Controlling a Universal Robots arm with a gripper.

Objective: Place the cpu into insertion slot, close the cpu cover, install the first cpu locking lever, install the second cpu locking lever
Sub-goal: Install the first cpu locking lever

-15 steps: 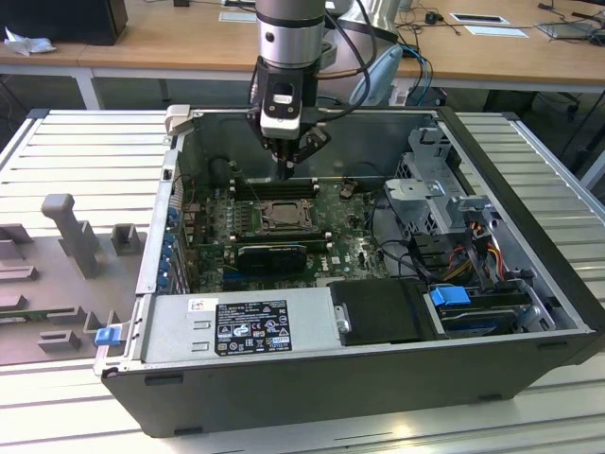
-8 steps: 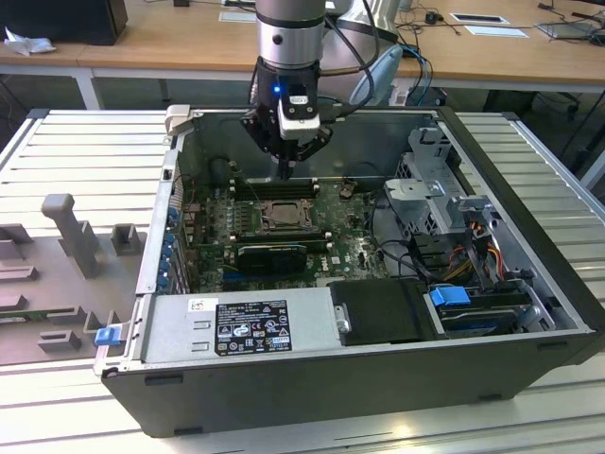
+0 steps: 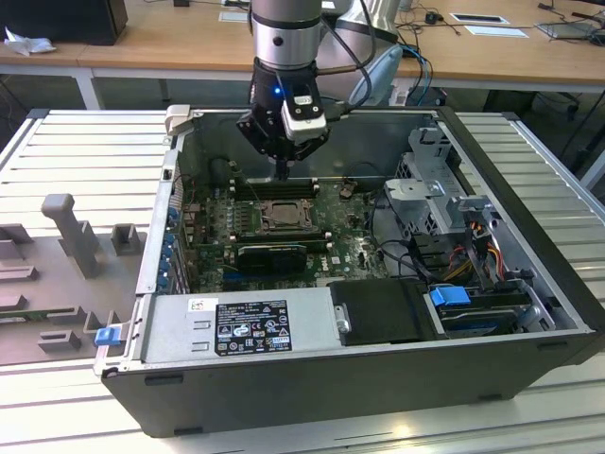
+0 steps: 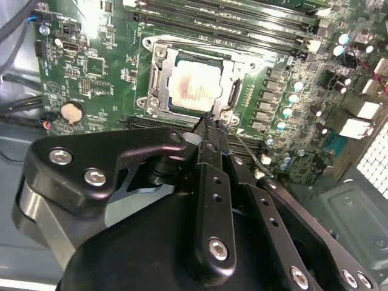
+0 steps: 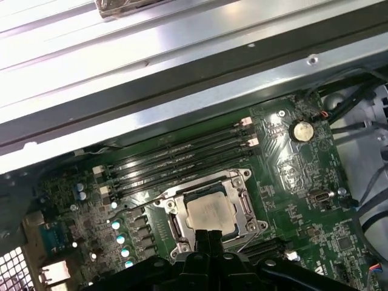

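Silvery-beige cpu (image 4: 189, 88) seated flat in the insertion slot (image 4: 200, 59), toward the far side of the motherboard (image 4: 91, 66), dull-metal cpu cover (image 4: 156, 91) lying around it. Looks light, stiff, fragile: wants edge contact only, never the face. Gripper (image 4: 208, 124) pinched narrow, apparently empty, tips hovering well above the socket and a thin springy wire locking lever (image 4: 251, 151).

Pale silvery square cpu (image 4: 193, 91) is lying flat in the dark-framed slot (image 4: 197, 59), with the dull-metal cover (image 4: 156, 79) sitting down around its face.
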